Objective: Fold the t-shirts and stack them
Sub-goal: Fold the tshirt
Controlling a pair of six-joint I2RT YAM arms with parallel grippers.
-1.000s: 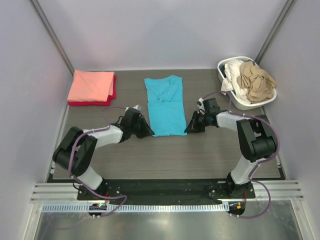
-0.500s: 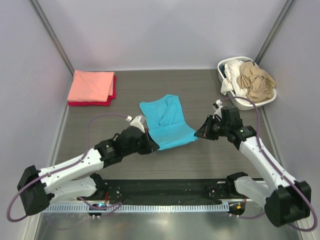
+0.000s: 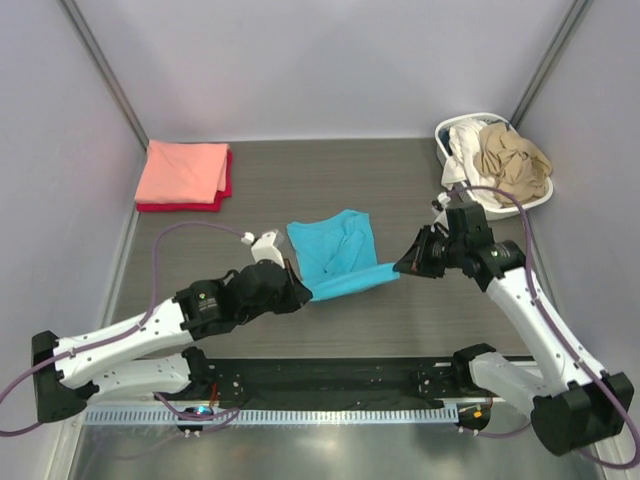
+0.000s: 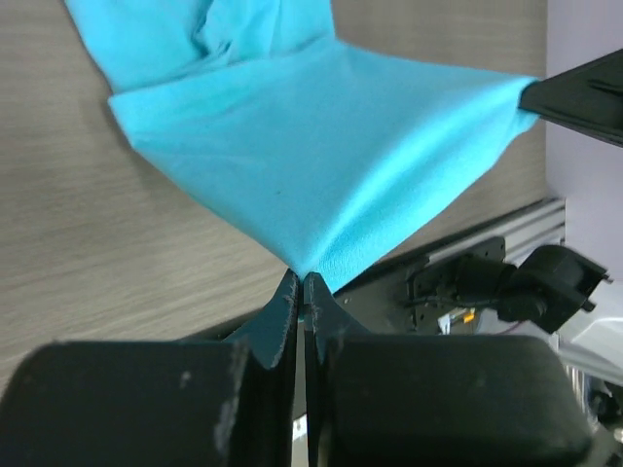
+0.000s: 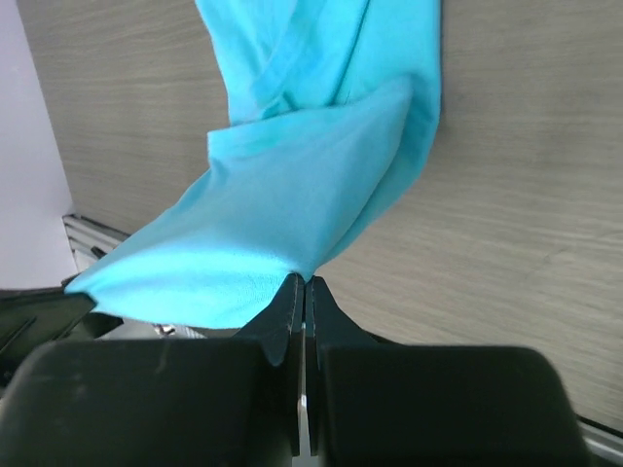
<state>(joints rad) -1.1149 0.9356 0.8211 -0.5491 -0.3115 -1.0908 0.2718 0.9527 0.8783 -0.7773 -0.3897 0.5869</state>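
Turquoise shirt (image 3: 338, 255) sits near the middle of the table (image 3: 420, 320). Its far half lies on the wood, while its near hem is lifted clear and stretched between the 2 claws. Left gripper (image 3: 300, 292) is clamped tight on the hem corner at 7 o'clock of the cloth. In the left wrist view the fingers (image 4: 277, 321) meet with the cloth tip pinched between them. Right gripper (image 3: 402, 268) pinches the opposite corner at 4 o'clock, and the right wrist view shows its jaws likewise pressed together on the fabric. The raised hem runs taut from one claw to the other. The neck end at 12 o'clock lies rumpled on the table.

At 10 o'clock of the table a folded pink shirt (image 3: 183, 170) rests on a red shirt (image 3: 180, 207), which shows along the near and right edges. At 2 o'clock stands the basket (image 3: 497, 211), holding a tan shirt (image 3: 512, 160) and a white shirt (image 3: 462, 150) heaped together.
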